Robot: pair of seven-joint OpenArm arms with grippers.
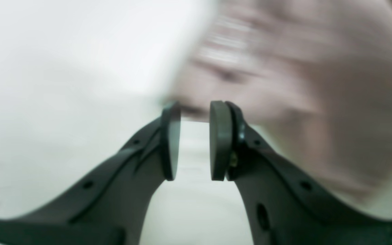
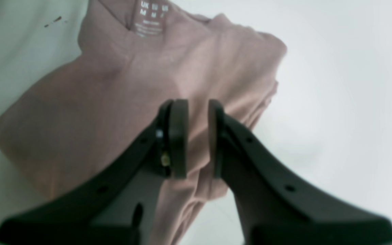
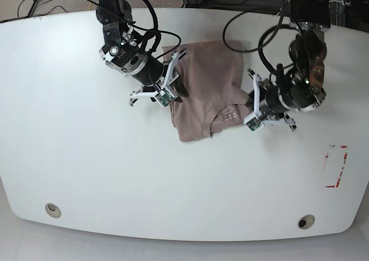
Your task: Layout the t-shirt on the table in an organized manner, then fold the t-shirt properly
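Note:
The mauve t-shirt (image 3: 202, 82) lies as a folded bundle on the white table (image 3: 86, 157), right of centre toward the far edge. Its neck label (image 2: 150, 20) faces up. My right gripper (image 3: 177, 79) is over the shirt's left edge. In the right wrist view, the right gripper (image 2: 197, 109) has its pads slightly apart and the t-shirt (image 2: 114, 85) shows in the gap, with nothing clearly pinched. My left gripper (image 3: 249, 99) is at the shirt's right edge. In the blurred left wrist view, the left gripper (image 1: 195, 115) is open over bare table (image 1: 63, 68), with the t-shirt (image 1: 318, 85) beyond it.
A red tape rectangle (image 3: 336, 166) marks the table's right side. Two metal grommets (image 3: 53, 209) (image 3: 306, 221) sit near the front edge. Small dark specks (image 2: 54, 21) lie beside the shirt. Cables hang past the far table edge.

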